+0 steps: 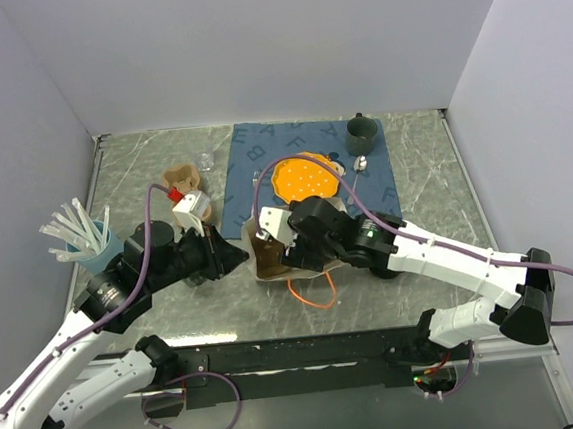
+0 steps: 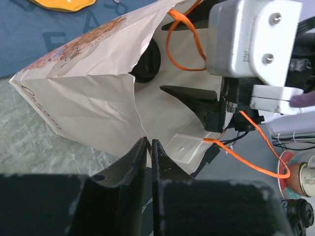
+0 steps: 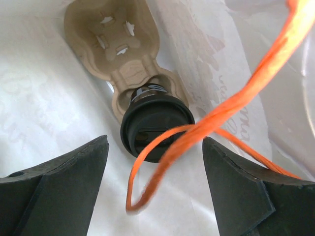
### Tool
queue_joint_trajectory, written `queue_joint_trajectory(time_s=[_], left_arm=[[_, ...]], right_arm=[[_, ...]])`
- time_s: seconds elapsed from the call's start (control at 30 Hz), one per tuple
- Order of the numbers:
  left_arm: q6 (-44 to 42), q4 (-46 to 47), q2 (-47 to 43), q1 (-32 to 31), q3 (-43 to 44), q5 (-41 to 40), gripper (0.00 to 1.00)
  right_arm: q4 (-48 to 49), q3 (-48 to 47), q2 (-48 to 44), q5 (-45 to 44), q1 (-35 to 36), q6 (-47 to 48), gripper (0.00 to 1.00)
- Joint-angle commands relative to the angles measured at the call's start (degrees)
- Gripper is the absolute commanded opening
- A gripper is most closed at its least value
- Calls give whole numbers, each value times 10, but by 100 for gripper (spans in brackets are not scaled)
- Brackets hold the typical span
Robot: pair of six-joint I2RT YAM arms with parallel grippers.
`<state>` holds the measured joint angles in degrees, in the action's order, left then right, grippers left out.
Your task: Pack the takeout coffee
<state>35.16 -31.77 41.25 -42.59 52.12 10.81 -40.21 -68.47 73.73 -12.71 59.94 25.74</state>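
The lidded takeout coffee (image 3: 156,129) sits in a cardboard carrier (image 3: 113,34), deep inside the paper bag (image 2: 88,98) standing upright. Your right gripper (image 3: 155,142) reaches into the bag's mouth, jaws wide apart before the cup. Your left gripper (image 2: 148,147) stretches in, jaws pinching the bag's edge.

Paper bag (image 2: 83,98): off-white, printed with a brown cartoon figure and brown lettering.
Bag handles (image 3: 236,103): bright orange cord.
Takeout cup (image 3: 156,125): black, lid black; white marking is noted on the side.
Cup carrier (image 3: 115,44): plain tan pulp.
Mat (image 1: 261,156): slate blue, patterned with faint letters.
Round disc (image 1: 306,178): orange, dotted pale.
Mug (image 1: 362,131): dark green.
Straw cup (image 1: 97,251): light blue.
Table (image 1: 132,168): grey, veined like marble.
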Motion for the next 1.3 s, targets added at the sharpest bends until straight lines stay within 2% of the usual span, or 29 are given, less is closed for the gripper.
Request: queue_joint_trajectory(time_s=[0.0,0.3,0.57,0.83,1.1,1.27], left_arm=[[25,0,3,-2,33,-7,15],[36,-16,13,-2,54,-29,17],[32,-17,27,-2,74,-34,20],[16,-20,40,-2,95,-55,31],[-17,-36,54,-2,127,-92,39],[-27,-43,52,-2,144,-106,44]], right_arm=[[-22,-30,-18,13,-4,-14,83],[-33,-59,-23,38,-3,-27,75],[-58,-103,-7,52,-4,-28,74],[-55,-154,14,23,-3,-31,73],[-31,-190,33,-28,-8,-41,77],[-22,-209,28,-38,-11,-45,85]])
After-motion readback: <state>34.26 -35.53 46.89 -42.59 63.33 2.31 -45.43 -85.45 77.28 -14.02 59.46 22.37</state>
